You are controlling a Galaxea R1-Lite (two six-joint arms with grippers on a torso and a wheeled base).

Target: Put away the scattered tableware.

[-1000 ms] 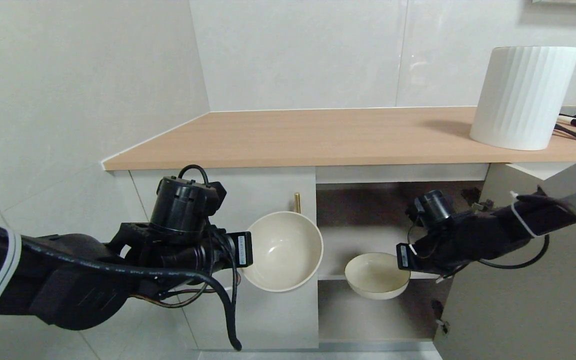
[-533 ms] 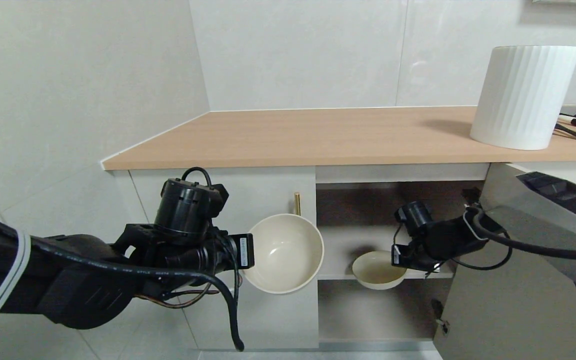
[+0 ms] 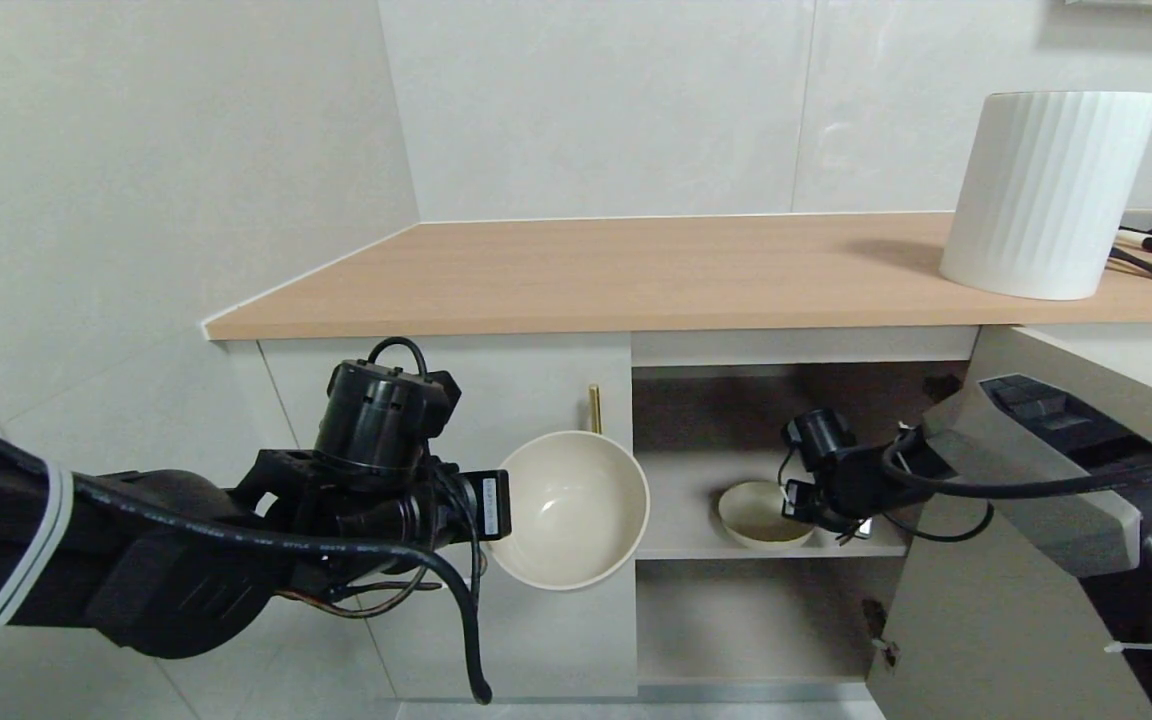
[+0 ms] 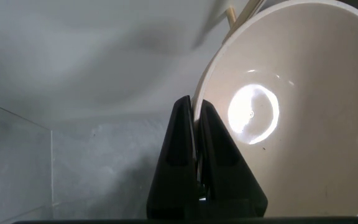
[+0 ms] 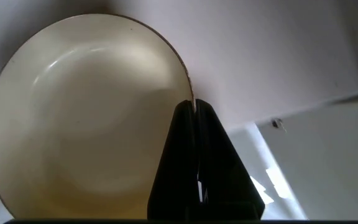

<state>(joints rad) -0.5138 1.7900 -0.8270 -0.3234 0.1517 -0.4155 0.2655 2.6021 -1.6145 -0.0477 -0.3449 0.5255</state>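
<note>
Your left jaws pinch the rim of a deep, glossy cream bowl (image 3: 568, 510) left of the cabinet shelf (image 3: 681, 500). Your right jaws pinch the rim of a shallower bowl (image 3: 756, 512) over that shelf.

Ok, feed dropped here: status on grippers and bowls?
Left gripper shut on large cream bowl, before closed cabinet door. Right gripper shut on small cream bowl at open cabinet's shelf. Nothing blocking.

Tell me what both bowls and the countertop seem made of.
Larger bowl: cream, glossy with a bright highlight; likely glazed ceramic, possibly melamine. Smaller bowl: same cream, softer sheen; probably the same. Countertop: matte wood-grain, likely laminate.
</note>
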